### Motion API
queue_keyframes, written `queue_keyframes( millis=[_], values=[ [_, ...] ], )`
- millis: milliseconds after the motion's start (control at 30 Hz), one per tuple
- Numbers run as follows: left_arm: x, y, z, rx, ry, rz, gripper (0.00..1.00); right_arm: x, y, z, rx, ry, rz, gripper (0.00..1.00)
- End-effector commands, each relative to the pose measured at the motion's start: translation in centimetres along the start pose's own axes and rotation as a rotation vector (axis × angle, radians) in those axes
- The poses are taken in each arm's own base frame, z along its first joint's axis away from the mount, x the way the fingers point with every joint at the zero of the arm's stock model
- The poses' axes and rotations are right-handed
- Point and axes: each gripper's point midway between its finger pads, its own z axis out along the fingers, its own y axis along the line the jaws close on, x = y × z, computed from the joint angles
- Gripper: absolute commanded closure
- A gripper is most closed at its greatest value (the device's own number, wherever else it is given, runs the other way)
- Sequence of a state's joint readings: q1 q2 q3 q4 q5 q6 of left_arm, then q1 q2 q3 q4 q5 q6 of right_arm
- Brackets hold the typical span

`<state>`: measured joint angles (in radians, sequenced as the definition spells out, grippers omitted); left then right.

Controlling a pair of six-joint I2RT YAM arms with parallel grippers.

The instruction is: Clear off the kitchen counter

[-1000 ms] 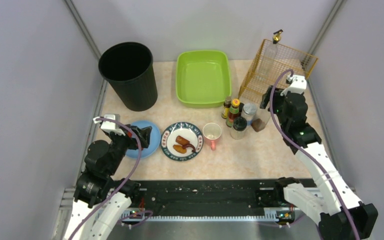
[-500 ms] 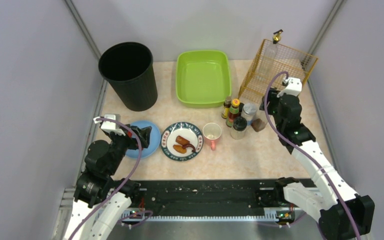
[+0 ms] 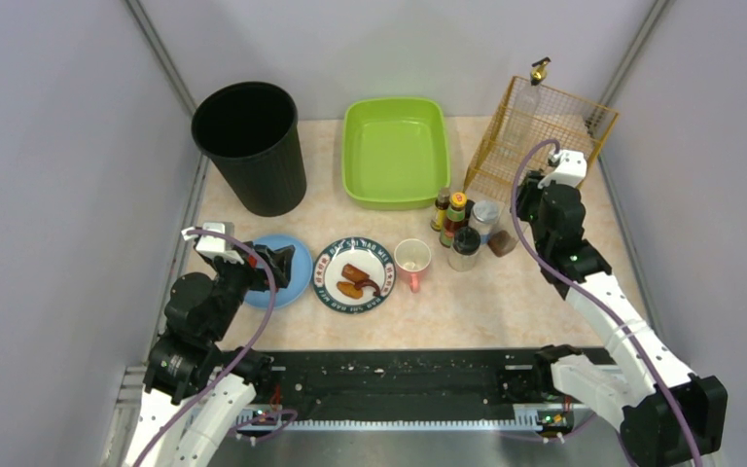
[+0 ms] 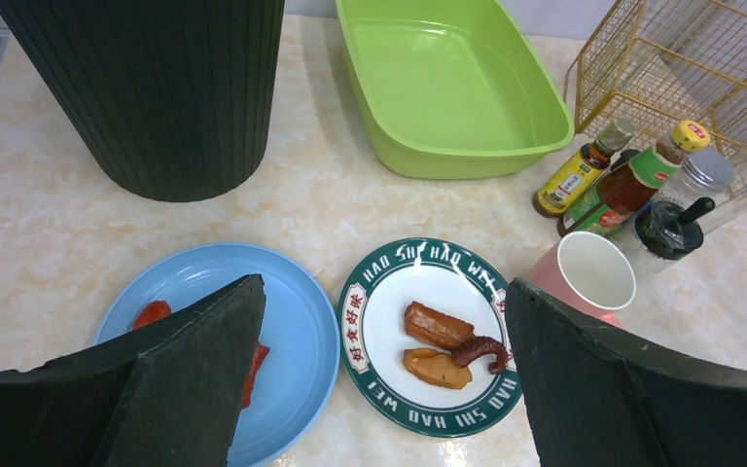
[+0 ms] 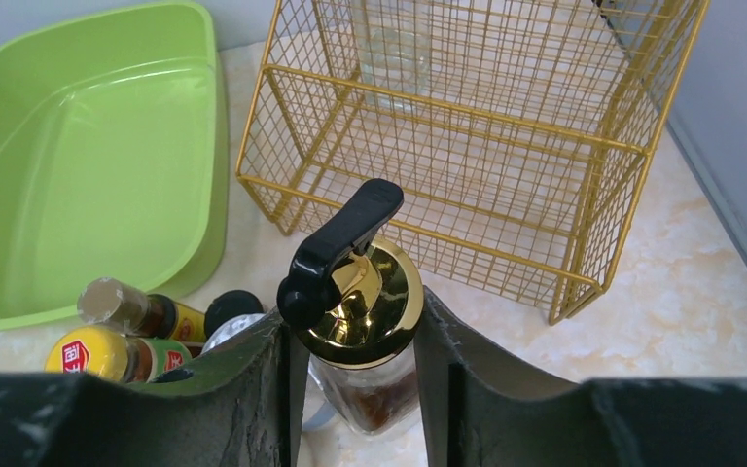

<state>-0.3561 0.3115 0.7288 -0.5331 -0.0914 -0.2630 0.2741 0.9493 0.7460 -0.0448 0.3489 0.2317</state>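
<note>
- The kitchen counter (image 3: pixel 506 302) fills the floor of the booth in front of both arms, and you will find it mostly uncleared.
- One clear bottle (image 5: pixel 394 44) stands inside the wire basket (image 3: pixel 545 126) at the far right corner. That is the only item that looks put away.
- The green tub (image 3: pixel 395 151) at the far middle is empty. What lies in the black bin (image 3: pixel 250 146) at the far left cannot be seen.
- The blue plate (image 4: pixel 297 331) carries red scraps, and just beside it the patterned plate (image 4: pixel 379 321) holds pieces of food (image 4: pixel 438 326). Neither looks scraped yet.
- The pink cup (image 4: pixel 593 272) stands next to the patterned plate, on the counter.
- A cluster of sauce bottles and jars (image 3: pixel 457 219) stands close together between the tub and the basket.
- The right gripper (image 5: pixel 355 321) is clamped on the gold-capped dispenser bottle (image 5: pixel 360 292) at the edge of that cluster. Its pads press the glass on both sides, and the bottle looks to be standing on the counter.
- The left gripper (image 4: pixel 381 284) hangs above the two plates with its jaws spread wide, holding nothing.
- In my judgement the job is at an early stage: the condiments, both plates and the cup all remain to be dealt with.
</note>
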Motion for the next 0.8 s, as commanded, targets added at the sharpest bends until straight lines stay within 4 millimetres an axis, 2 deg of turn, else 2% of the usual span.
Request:
queue_keyframes(
  millis=[0, 33, 133, 500, 767],
  values=[
    [-0.6, 0.0, -0.1, -0.001, -0.031, 0.004, 0.03, -0.2, 0.7, 0.1, -0.006, -0.014, 0.011, 0.70],
    [-0.7, 0.0, -0.1, -0.001, -0.032, 0.004, 0.03, -0.3, 0.7, 0.1, 0.000, -0.015, 0.006, 0.75],
    [-0.6, 0.0, -0.1, -0.001, -0.032, 0.004, 0.03, -0.7, 0.7, -0.1, 0.012, -0.021, -0.004, 1.00],
    [-0.6, -0.1, -0.1, 0.005, -0.031, 0.004, 0.03, -5.5, 1.4, -1.5, 0.021, -0.121, 0.008, 1.00],
    [-0.5, -0.1, -0.1, 0.005, -0.029, 0.002, 0.03, -7.9, 1.7, -2.8, 0.011, -0.164, 0.007, 1.00]
  ],
)
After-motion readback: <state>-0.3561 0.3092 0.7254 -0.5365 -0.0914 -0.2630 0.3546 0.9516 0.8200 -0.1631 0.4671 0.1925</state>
